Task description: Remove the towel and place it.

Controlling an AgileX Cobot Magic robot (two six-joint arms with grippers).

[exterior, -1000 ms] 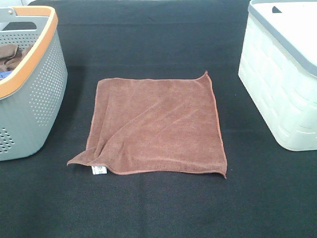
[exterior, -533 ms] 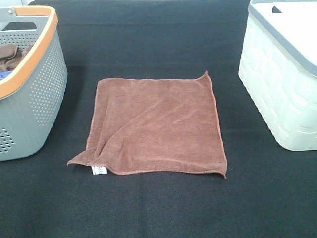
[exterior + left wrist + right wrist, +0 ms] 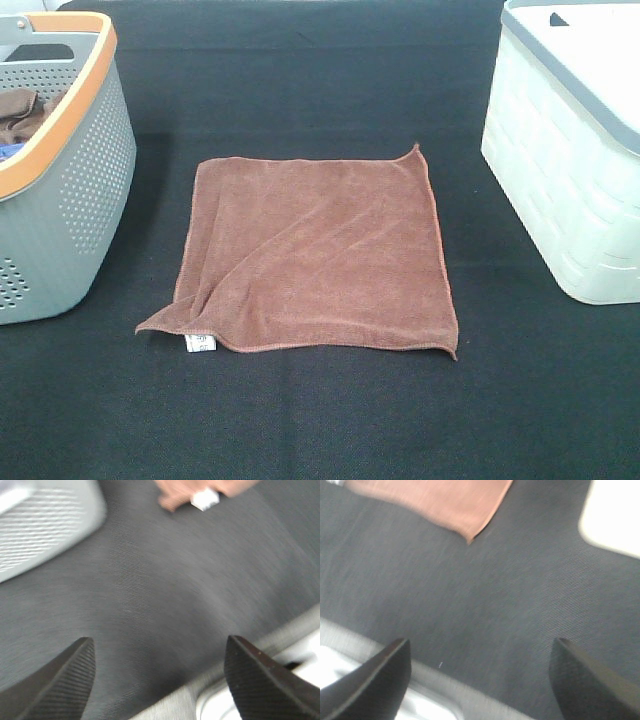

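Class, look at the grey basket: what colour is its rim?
Orange. The basket has an orange rim, clearest in the exterior high view.

Towel (image 3: 315,255): reddish brown, uniform, slightly brighter stitched edge; small white label (image 3: 200,343) at one corner. Reads paler, pinkish, in both wrist views.

Table cover (image 3: 320,420): black cloth, fine woven texture; looks dark grey in wrist views.

Laundry basket (image 3: 70,200): grey plastic, walls dotted with rows of small round holes, orange rim. Brown cloth (image 3: 20,112) inside, with a bit of blue.

Storage bin (image 3: 570,170): off-white, moulded woven-block pattern, grey rim.

Left gripper (image 3: 160,680), right gripper (image 3: 480,680): black fingers, fine ribbed texture.
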